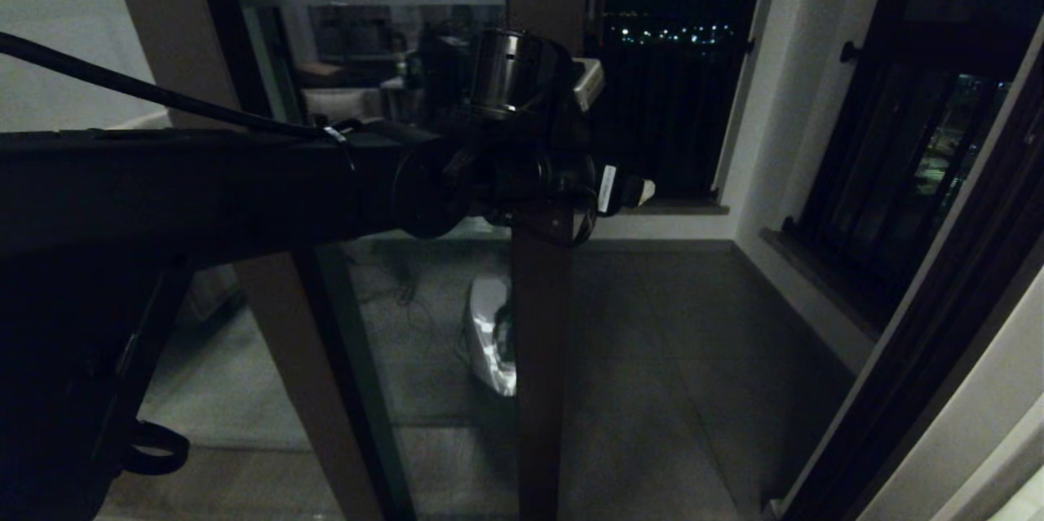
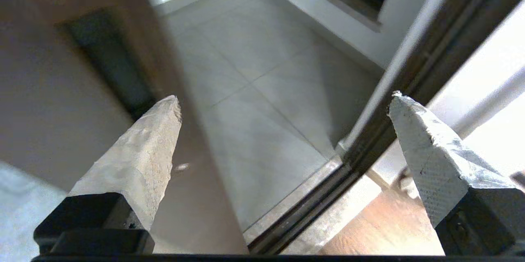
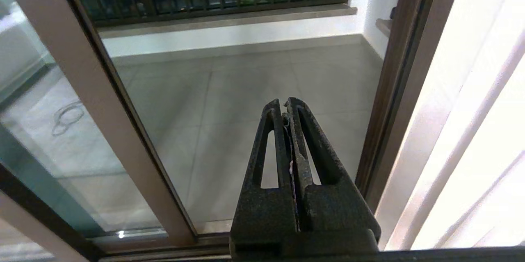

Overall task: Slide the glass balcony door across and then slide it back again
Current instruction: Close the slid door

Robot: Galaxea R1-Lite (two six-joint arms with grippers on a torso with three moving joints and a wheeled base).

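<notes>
The glass balcony door [image 1: 542, 358] stands partly slid, its brown stile upright in the middle of the head view with a frosted band at the top. My left arm reaches across from the left, and my left gripper [image 1: 626, 192] is at the stile's edge at mid height. In the left wrist view the left gripper [image 2: 285, 96] is open wide, with one finger [image 2: 139, 155] lying over the stile's face near the recessed handle [image 2: 106, 61]. The stile's edge runs between the fingers. My right gripper [image 3: 286, 104] is shut and seems to hold something thin, hanging low before the doorway, with the stile [image 3: 102, 122] to one side.
Through the gap lies the tiled balcony floor [image 1: 669, 358], with a dark barred window [image 1: 677, 97] at the back and another window [image 1: 913, 162] on the right. The dark door jamb [image 1: 938, 342] borders the gap. The floor track [image 2: 311, 208] runs below. A white object [image 1: 489, 333] sits behind the glass.
</notes>
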